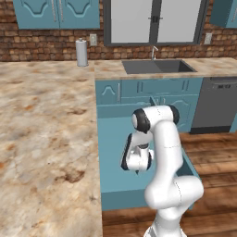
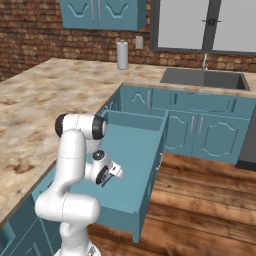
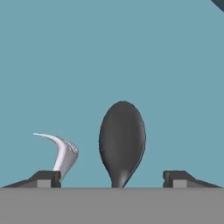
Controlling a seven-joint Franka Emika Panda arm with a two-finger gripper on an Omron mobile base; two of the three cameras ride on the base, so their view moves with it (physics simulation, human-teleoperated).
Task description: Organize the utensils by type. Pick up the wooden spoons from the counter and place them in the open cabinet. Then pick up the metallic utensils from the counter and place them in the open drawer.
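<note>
The gripper (image 3: 112, 179) hangs over the drawer (image 2: 142, 150) with its jaws spread wide and nothing clamped between them. The grey spoon (image 3: 122, 142) sits midway between the fingertips (image 3: 43, 178), bowl pointing away from the hand, against the plain teal drawer floor. The silver utensil (image 3: 61, 153) lies just beside the left fingertip, curving up and away from it.

This looks like the release of the last metal piece. To finish well, I would lift the hand straight back along its own axis, keeping the jaws wide so neither tip catches the spoon or nudges the silver piece.

The spoon's handle is cut off below its neck, so whether it rests flat on the floor I cannot tell. In the base views the arm (image 1: 166, 162) screens the drawer floor beneath the hand.
</note>
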